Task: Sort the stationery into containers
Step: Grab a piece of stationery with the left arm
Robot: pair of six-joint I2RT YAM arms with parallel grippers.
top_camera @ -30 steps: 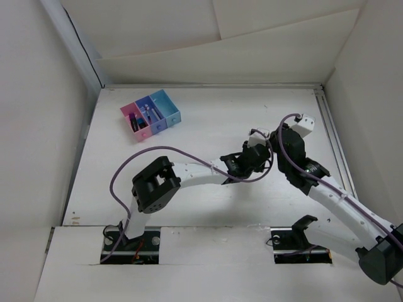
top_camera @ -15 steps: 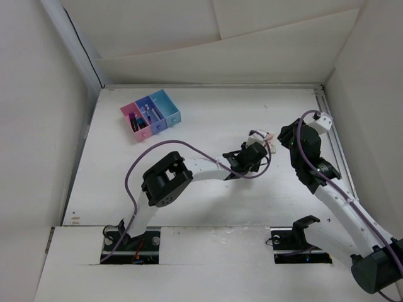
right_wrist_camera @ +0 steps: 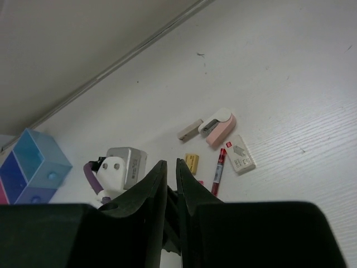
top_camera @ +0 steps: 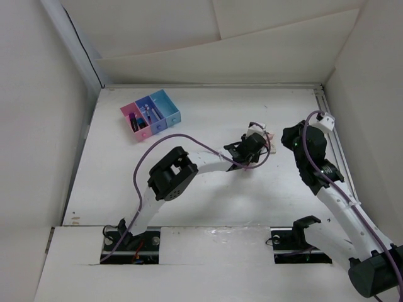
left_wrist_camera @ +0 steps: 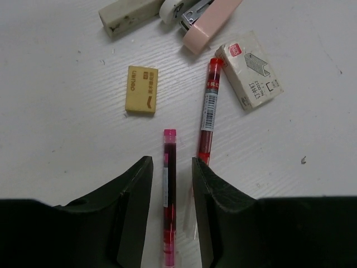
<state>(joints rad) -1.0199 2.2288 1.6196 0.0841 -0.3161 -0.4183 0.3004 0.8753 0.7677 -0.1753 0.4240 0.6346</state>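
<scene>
At the bottom of the left wrist view, the left gripper (left_wrist_camera: 170,162) is open, its jaws on either side of a red-pink pen (left_wrist_camera: 168,195) lying on the white bench (left_wrist_camera: 67,139), with a gap on both sides. Just right of it, a second red pen (left_wrist_camera: 208,111) has a barcode label. Up and left lies a yellow eraser (left_wrist_camera: 141,90); its printing is too small to read. To the upper right, a white staple box (left_wrist_camera: 249,68) shows a drawing of staples and a red mark. Beyond are a pink stapler (left_wrist_camera: 211,23) and a pale eraser (left_wrist_camera: 128,15). The right gripper (right_wrist_camera: 170,163) hangs all but closed, holding nothing. The containers (top_camera: 151,114) sit in the upper left of the overhead view, well apart from the loose stationery.
</scene>
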